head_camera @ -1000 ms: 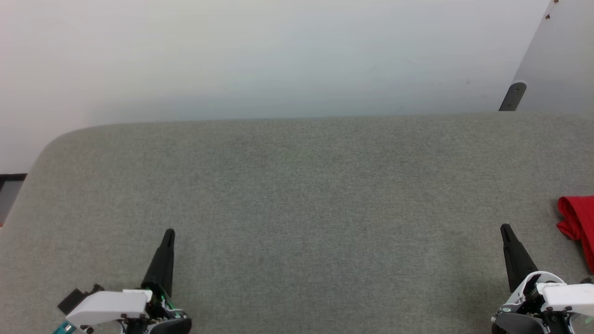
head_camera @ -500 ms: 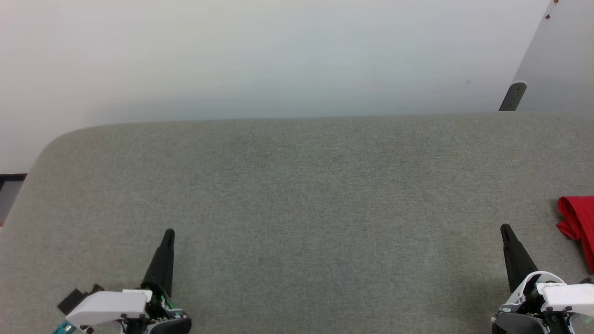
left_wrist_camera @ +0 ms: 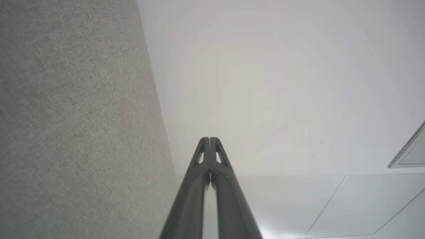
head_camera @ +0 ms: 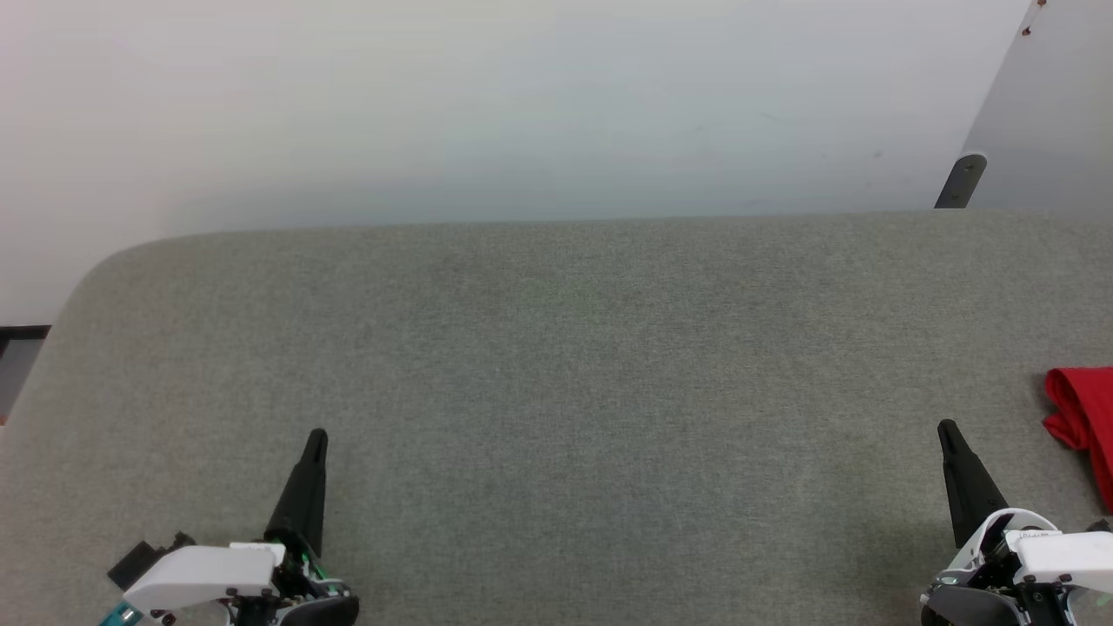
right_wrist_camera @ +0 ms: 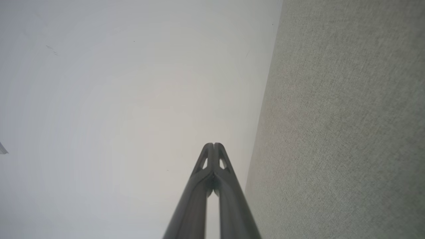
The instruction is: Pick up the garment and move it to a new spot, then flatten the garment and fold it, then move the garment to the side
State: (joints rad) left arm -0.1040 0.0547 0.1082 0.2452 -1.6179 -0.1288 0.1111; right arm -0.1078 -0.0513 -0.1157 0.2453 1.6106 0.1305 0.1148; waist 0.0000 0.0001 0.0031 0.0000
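Head view: red garment [head_camera: 1083, 410] beside closed right tool [head_camera: 947, 431].

My head camera looks down over the grey table [head_camera: 556, 348] from its near side, while both wrist cameras, rolled sideways close above it, face the white wall [head_camera: 522, 104] past its far edge, which all views share

A grey fabric-covered surface [head_camera: 556, 365] spans the scene, its far-left corner rounded. A white wall [head_camera: 435, 104] stands beyond it. At far right, a dark bracket [head_camera: 961, 181] adjoins a pale panel [head_camera: 1056, 122].
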